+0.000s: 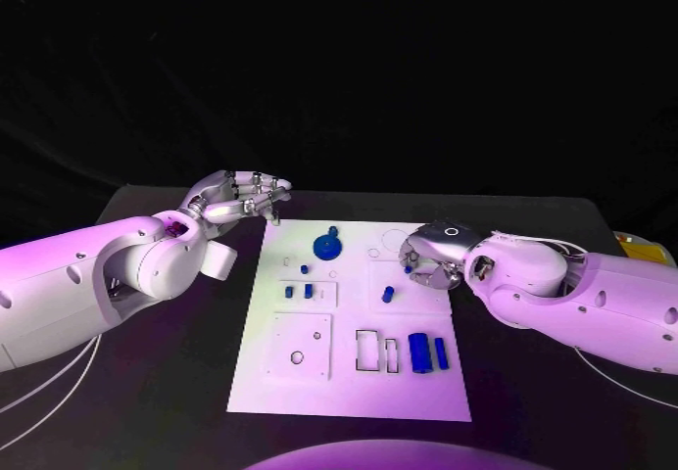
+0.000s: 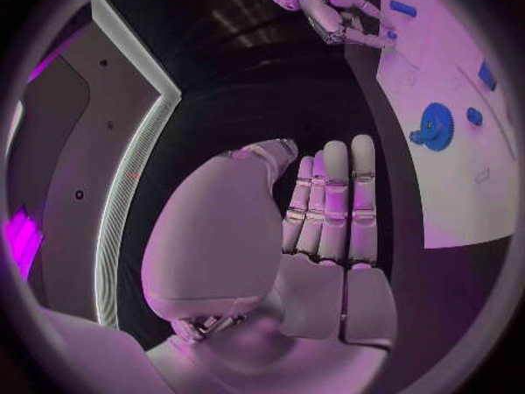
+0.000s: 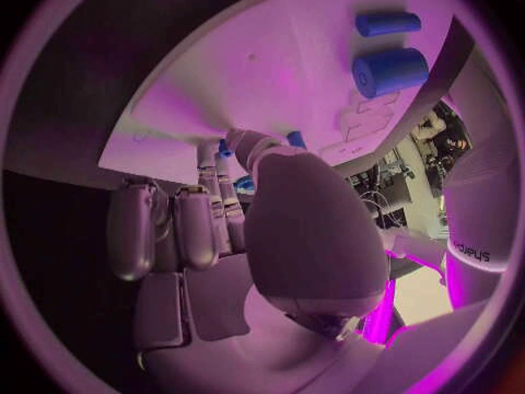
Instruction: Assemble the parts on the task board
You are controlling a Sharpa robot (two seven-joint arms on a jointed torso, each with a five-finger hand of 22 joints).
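Assembling looks early: blue gear [image 1: 329, 243] sits near far edge of task board [image 1: 354, 392], small pegs stand mid-board, two blue cylinders [image 1: 428, 352] lie loose near front. Right robot hand [image 1: 428, 257] over board's right edge, pinching small blue part [image 3: 296, 138]. Left robot hand [image 1: 240, 201] beside board's far corner, fingers straight, holding nothing.

a black table [image 1: 156, 392] stands before a dark backdrop, under purple light.
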